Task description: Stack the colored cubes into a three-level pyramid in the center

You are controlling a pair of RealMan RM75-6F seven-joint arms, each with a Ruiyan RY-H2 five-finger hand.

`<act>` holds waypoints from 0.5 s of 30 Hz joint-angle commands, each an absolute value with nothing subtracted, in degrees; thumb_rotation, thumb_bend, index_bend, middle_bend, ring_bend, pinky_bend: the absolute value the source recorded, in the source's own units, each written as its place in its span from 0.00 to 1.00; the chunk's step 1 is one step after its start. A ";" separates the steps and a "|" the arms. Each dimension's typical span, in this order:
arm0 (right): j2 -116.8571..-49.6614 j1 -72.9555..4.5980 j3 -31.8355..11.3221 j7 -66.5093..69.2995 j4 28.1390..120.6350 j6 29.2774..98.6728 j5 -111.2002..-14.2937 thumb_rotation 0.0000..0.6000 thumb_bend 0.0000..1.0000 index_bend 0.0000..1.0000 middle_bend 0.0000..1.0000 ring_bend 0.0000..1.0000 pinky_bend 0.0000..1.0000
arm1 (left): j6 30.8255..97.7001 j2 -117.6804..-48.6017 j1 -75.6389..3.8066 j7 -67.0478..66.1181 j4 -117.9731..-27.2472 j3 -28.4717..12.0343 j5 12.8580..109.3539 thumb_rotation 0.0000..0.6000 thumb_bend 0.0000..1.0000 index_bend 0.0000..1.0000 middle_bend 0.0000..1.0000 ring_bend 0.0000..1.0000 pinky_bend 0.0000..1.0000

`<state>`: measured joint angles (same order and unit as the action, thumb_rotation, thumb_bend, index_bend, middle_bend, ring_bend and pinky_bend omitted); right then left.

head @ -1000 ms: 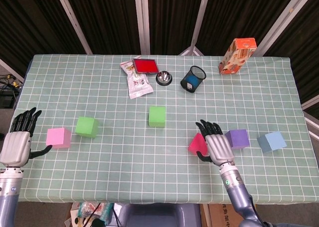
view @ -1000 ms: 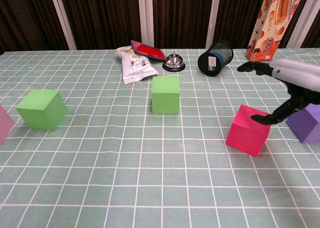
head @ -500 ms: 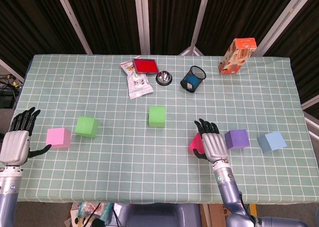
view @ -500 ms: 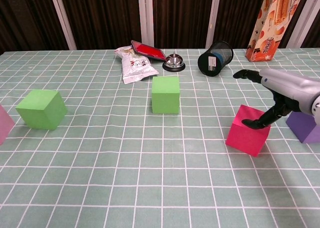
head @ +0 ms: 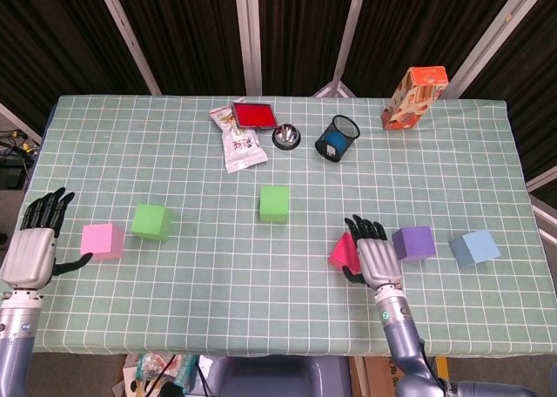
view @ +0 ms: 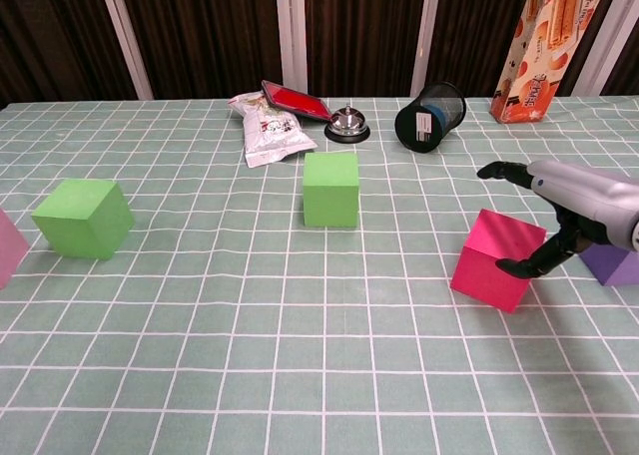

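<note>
No cube has yet been stacked; the step in hand is judged to be the grasp of the magenta cube (view: 496, 259) by the right robot hand (head: 374, 253). That robot hand is spread open and holds nothing: the thumb tip lies at the cube's right face, while the fingers (view: 499, 170) are extended above and behind the cube. Contact cannot be confirmed.

The next move calls for the fingers to be closed across opposite faces, after which the cube is to be carried toward the central green cube (head: 274, 203).

The left robot hand (head: 31, 251) is open beside the pink cube (head: 101, 240) on the tabletop (head: 174, 301).
</note>
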<state>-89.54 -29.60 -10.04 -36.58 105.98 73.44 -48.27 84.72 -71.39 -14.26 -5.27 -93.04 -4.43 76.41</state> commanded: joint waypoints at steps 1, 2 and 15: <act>-89.69 -29.79 -10.03 -36.96 105.07 73.59 -47.81 1.00 0.33 0.00 0.00 0.00 0.00 | 84.52 -71.41 -14.15 -5.34 -93.09 -4.62 76.52 1.00 0.08 0.00 0.00 0.00 0.01; -89.64 -29.86 -10.11 -37.10 104.75 73.56 -47.35 1.00 0.34 0.00 0.00 0.00 0.00 | 84.42 -71.41 -14.08 -5.33 -93.10 -4.72 76.56 1.00 0.08 0.00 0.00 0.00 0.01; -86.99 -31.62 -11.44 -39.56 102.57 71.83 -42.59 1.00 0.33 0.00 0.00 0.00 0.00 | 83.13 -71.18 -13.53 -5.05 -93.62 -5.55 76.58 1.00 0.08 0.00 0.00 0.00 0.01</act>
